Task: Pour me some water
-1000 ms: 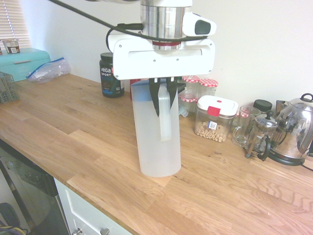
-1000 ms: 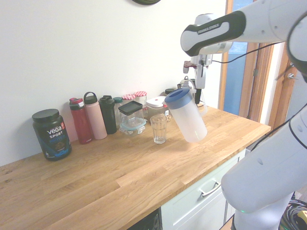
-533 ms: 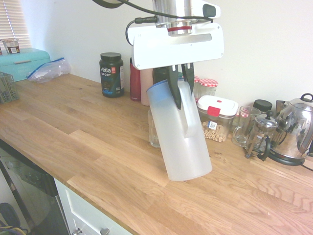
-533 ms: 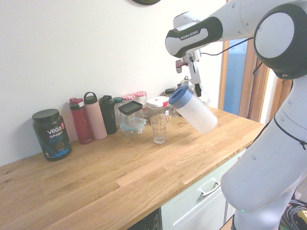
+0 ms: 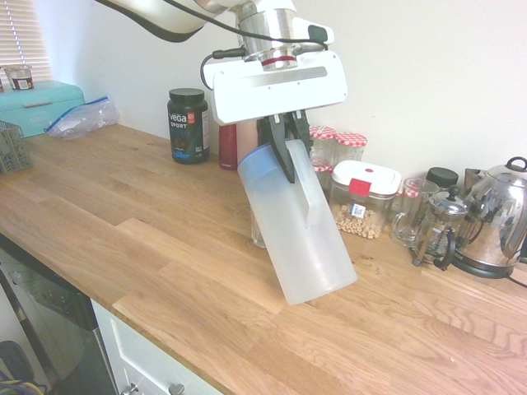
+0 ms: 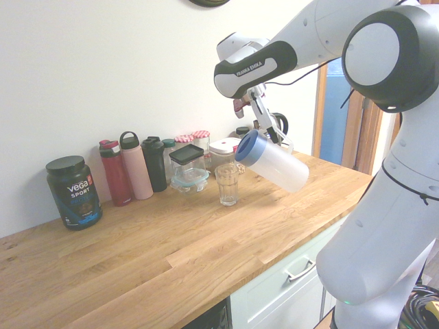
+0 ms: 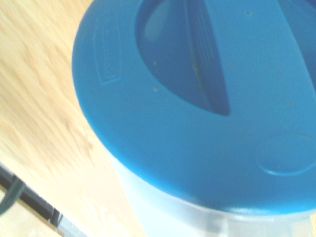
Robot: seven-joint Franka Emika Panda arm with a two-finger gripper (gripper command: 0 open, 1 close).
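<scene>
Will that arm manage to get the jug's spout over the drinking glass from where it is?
Probably yes. The gripper holds the jug tilted, its blue lid just beside and above the glass, with nothing between them.

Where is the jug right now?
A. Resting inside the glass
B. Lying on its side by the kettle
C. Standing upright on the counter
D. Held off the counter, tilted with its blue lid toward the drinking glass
D: the fingers are shut on the jug at its handle, and it hangs clear of the counter, leaning so that the blue lid sits just above the drinking glass.
</scene>
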